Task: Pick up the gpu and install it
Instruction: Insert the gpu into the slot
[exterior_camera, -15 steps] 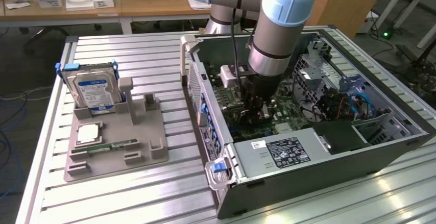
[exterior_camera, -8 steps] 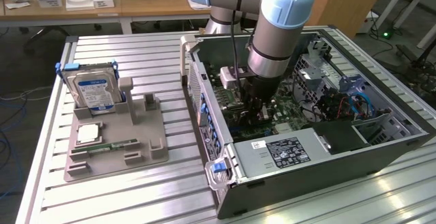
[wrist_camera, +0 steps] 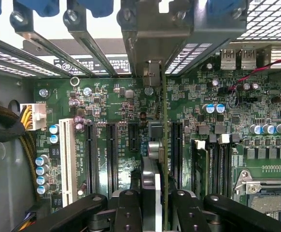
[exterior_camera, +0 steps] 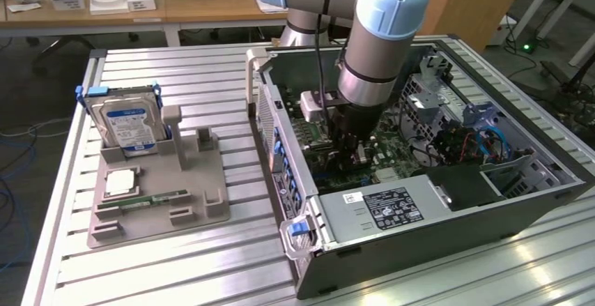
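Down inside the open computer case (exterior_camera: 279, 121), the hand (wrist_camera: 155, 200) is gripping the gpu (wrist_camera: 164, 145) edge-on, its fingers (wrist_camera: 129, 205) narrowed onto the thin card, which is standing upright over the motherboard (wrist_camera: 116, 104) among the black expansion slots (wrist_camera: 112, 154).

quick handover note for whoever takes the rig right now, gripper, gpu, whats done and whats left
Gripper: shut on the gpu, inside the open grey computer case.
Gpu: thin dark circuit card with a silver-grey bracket, held edge-on above the green motherboard, in line with its black expansion slots.
Done: card picked up and carried into the case.
Left: seating cannot be confirmed; the card is not released.
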Controlling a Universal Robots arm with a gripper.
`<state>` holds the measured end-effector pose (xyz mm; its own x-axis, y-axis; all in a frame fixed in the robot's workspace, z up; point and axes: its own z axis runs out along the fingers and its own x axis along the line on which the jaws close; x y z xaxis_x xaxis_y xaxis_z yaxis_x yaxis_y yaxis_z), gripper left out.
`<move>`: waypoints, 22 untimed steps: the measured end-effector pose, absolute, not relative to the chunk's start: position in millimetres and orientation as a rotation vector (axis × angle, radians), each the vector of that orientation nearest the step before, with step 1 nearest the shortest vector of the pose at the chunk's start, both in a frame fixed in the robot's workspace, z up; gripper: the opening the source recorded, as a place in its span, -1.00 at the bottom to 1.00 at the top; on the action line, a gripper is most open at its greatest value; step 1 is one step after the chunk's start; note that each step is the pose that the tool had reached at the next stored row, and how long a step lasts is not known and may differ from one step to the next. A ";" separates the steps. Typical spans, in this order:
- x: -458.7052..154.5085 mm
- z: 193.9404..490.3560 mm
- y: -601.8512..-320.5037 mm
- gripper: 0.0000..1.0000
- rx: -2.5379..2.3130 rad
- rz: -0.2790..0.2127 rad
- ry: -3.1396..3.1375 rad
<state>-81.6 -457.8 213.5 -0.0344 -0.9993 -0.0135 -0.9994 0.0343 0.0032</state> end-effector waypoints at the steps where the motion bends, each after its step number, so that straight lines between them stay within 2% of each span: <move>1: -81.5 213.3 -457.5 -0.42 -2.177 0.020 2.253; 2: -81.6 214.0 -457.6 -0.42 -2.178 0.019 2.254; 3: -81.7 216.0 -458.0 -0.30 -2.180 0.018 2.256; 16: -81.8 267.8 -458.0 -0.30 -2.179 0.017 2.256; 22: -81.8 269.9 -458.0 -0.33 -2.179 0.017 2.256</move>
<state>-81.8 -458.0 269.9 -0.0344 -0.9993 -0.0113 -0.9994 0.0343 0.0042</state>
